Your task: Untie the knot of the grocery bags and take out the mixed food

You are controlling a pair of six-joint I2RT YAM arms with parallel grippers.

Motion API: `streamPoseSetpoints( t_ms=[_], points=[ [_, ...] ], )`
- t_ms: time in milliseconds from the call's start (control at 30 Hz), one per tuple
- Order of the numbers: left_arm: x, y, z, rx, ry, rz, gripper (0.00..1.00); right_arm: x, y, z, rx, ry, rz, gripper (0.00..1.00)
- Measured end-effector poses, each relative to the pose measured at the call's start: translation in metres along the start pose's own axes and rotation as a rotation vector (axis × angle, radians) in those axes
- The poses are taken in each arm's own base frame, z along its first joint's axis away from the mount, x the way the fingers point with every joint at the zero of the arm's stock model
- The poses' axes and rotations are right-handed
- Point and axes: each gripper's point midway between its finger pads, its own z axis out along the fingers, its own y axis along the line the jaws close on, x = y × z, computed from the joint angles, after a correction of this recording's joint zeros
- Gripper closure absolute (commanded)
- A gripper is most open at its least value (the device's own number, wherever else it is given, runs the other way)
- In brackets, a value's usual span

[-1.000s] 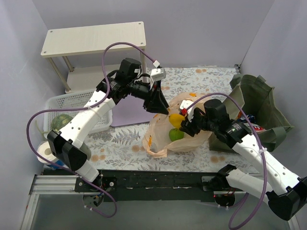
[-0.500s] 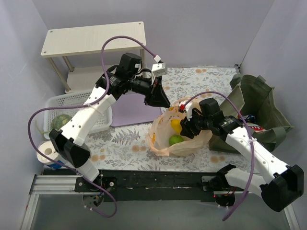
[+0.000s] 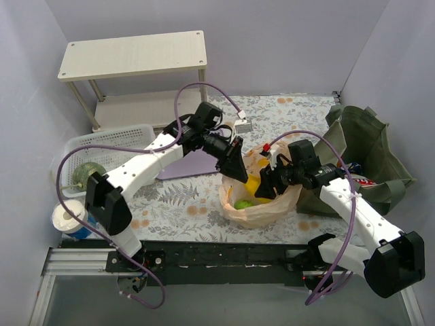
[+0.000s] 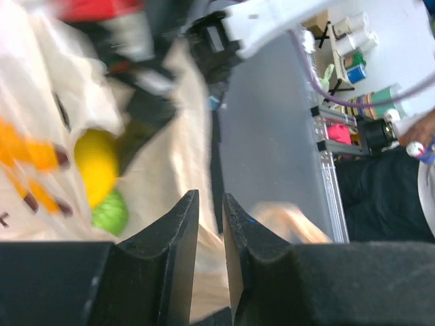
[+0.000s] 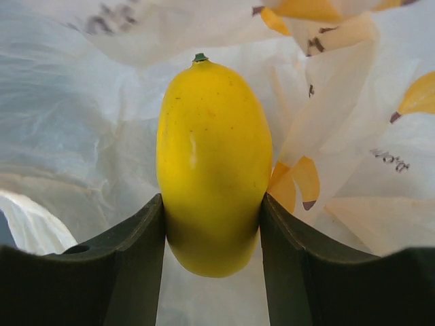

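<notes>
The yellow oval fruit (image 5: 214, 136) is clamped by the right gripper (image 5: 212, 200) inside the peach-orange grocery bag (image 3: 270, 209), one finger pressed on each flank. The fruit's long axis is set at right angles to the line between the fingers, with the stem end uppermost in the right wrist view. It must therefore be drawn out lengthwise through the bag's mouth, which lies up and towards the near right.

The mouth's left rim is not pinched by the left gripper (image 4: 211, 204), whose jaws are slightly open with nothing between them. A green round fruit (image 3: 242, 203) is seen just near of the yellow one, on the bag's floor. The knot cannot be made out.

Orange print and a small dark line of writing are carried on the plastic, but no word or brand can be read.
</notes>
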Motion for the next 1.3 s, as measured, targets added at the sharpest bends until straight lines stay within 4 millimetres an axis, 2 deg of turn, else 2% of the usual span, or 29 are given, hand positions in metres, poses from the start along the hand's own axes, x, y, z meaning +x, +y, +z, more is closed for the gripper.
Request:
streamPoseSetpoints(
  t_ms=[100,167,200,300,333,500,533,667,900,1067,1167,1200,1233,1267,1300],
  points=[
    [0.011,0.039,0.015,-0.032,0.025,-0.082,0.79,-0.007,0.003,-0.003,-0.014,-0.021,-0.003,0.99],
    [0.017,0.055,0.020,-0.056,0.041,-0.113,0.67,-0.008,0.003,-0.005,-0.017,-0.030,-0.002,0.99],
    [0.020,0.063,0.022,-0.072,0.050,-0.124,0.52,-0.008,0.004,-0.006,-0.019,-0.033,-0.002,0.99],
    [0.019,0.080,0.023,-0.127,0.068,-0.123,0.44,-0.011,0.006,-0.011,-0.027,-0.052,-0.013,0.99],
    [0.018,0.082,0.023,-0.139,0.068,-0.116,0.40,-0.011,0.007,-0.012,-0.027,-0.055,-0.020,0.99],
    [0.015,0.084,0.020,-0.161,0.065,-0.069,0.32,-0.011,0.011,-0.015,-0.045,-0.062,-0.035,0.99],
    [0.016,0.084,0.020,-0.156,0.068,-0.068,0.22,-0.011,0.012,-0.016,-0.049,-0.064,-0.039,0.99],
    [0.021,0.079,0.023,-0.102,0.080,-0.075,0.18,-0.010,0.013,-0.016,-0.059,-0.060,-0.042,0.99],
    [0.029,0.085,0.031,-0.035,0.093,-0.109,0.21,-0.005,0.019,-0.016,-0.088,-0.041,-0.025,0.99],
    [0.037,0.095,0.038,-0.055,0.121,-0.117,0.28,-0.015,0.024,-0.017,-0.126,-0.065,-0.039,0.99],
    [0.041,0.099,0.043,-0.050,0.141,-0.123,0.45,-0.026,0.024,-0.019,-0.125,-0.095,-0.062,0.99],
    [0.042,0.100,0.044,-0.044,0.144,-0.122,0.53,-0.027,0.024,-0.020,-0.123,-0.099,-0.064,0.99],
    [0.043,0.100,0.045,-0.041,0.146,-0.127,0.66,-0.027,0.024,-0.020,-0.123,-0.097,-0.062,0.99],
    [0.044,0.100,0.045,-0.038,0.147,-0.127,0.73,-0.027,0.024,-0.019,-0.124,-0.096,-0.059,0.99],
    [0.044,0.099,0.045,-0.036,0.148,-0.127,0.77,-0.027,0.024,-0.019,-0.125,-0.096,-0.057,0.86]
  ],
)
